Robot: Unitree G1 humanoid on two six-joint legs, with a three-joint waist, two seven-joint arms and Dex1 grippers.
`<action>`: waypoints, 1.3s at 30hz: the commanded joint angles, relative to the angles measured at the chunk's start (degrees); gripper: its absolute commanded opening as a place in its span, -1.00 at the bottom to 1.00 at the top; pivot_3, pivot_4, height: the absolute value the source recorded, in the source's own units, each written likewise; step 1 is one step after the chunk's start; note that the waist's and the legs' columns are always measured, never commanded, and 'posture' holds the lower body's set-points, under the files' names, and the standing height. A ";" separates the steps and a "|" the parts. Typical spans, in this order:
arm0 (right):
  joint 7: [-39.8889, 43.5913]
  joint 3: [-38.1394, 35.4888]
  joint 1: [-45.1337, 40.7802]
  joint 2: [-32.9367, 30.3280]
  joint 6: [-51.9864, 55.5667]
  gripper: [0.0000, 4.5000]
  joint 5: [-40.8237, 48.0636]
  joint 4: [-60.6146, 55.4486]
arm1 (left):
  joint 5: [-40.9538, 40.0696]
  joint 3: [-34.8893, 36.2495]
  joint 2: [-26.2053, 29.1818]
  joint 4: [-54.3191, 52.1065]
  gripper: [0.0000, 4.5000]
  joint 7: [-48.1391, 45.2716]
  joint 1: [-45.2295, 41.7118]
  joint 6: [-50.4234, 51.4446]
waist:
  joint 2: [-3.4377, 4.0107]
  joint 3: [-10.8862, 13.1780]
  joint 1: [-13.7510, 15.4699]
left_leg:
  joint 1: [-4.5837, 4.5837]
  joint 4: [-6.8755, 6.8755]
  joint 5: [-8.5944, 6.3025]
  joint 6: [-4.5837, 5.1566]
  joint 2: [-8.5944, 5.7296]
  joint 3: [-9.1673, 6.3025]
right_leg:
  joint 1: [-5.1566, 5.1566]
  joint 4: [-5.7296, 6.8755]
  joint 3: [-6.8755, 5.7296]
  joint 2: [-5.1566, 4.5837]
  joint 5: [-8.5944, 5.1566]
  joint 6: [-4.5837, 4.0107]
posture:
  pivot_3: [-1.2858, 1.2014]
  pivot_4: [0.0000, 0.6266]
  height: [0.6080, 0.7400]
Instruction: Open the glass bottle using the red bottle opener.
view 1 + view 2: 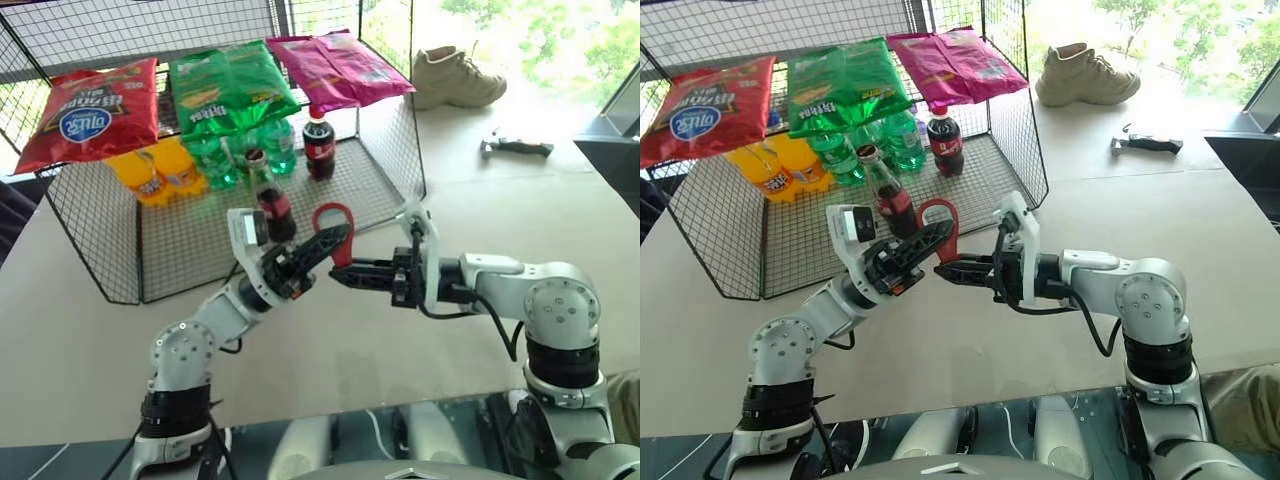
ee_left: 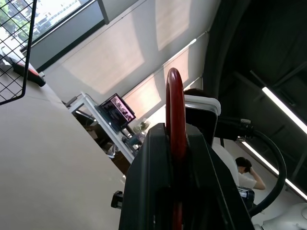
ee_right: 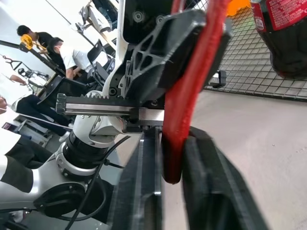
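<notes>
Bottle opener (image 1: pixel 334 232) sat clamped in both my grippers above the table (image 1: pixel 560 215), left gripper (image 1: pixel 322 245) and right gripper (image 1: pixel 343 275) each clenched on it; glass bottle (image 1: pixel 270 200) stood just behind, capped.

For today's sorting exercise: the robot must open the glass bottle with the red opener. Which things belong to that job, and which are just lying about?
Belonging to the job:
glass bottle
red opener, gripped by both the left gripper and the right gripper

Just lying about:
plastic cola bottle
red snack bag
green snack bag
pink snack bag
shoe
</notes>
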 commanded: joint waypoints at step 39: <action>-5.32 5.15 11.82 -7.42 -48.93 -1.00 -47.51 5.13 | 67.11 -2.39 -1.94 -1.45 0.98 18.65 7.15 -50.87 | 0.03 0.03 0.60 | -0.12 -0.06 0.00 -0.01 0.01 0.08 | -0.05 -0.17 0.02 -0.04 0.00 0.02 | 0.03 -0.52 1.00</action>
